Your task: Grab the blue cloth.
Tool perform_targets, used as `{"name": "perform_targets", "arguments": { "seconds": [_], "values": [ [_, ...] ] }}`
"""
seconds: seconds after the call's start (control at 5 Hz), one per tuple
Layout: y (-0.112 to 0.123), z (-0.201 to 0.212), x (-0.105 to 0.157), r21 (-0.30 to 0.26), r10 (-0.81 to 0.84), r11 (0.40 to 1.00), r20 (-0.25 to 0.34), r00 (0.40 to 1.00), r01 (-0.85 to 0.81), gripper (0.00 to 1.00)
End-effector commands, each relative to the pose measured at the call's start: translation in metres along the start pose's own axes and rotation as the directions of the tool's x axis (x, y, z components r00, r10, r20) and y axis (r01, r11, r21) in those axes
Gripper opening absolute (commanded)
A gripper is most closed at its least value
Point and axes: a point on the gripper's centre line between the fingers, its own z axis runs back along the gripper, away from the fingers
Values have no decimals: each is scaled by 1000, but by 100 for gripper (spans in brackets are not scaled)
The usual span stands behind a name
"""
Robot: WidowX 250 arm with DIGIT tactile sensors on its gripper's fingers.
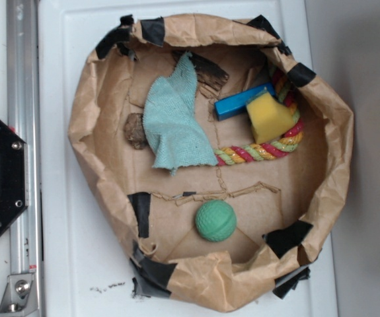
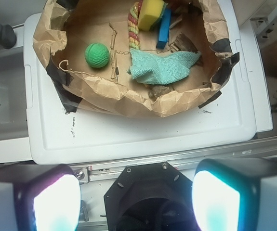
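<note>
Exterior looks straight down; wrist views obliquely, farther.

The blue cloth (image 1: 174,120) is seen spread inside the paper nest (image 1: 84,125), well apart from the green ball (image 1: 215,220)

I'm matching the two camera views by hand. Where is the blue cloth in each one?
Exterior: the blue cloth lies upper centre-left in the paper nest.
Wrist: it lies right of centre near the nest's near wall, far above the gripper.
Shared landmark: the green ball.
</note>
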Motion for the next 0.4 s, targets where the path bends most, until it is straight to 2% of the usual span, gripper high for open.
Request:
{"name": "perform_targets", "arguments": {
  "seconds": [0.0, 0.2],
  "values": [
    [0, 0, 0, 0, 0, 1000, 0, 1000, 0, 100],
    [2, -28, 46, 18, 30, 999, 36, 999, -30, 100]
  ]
}}
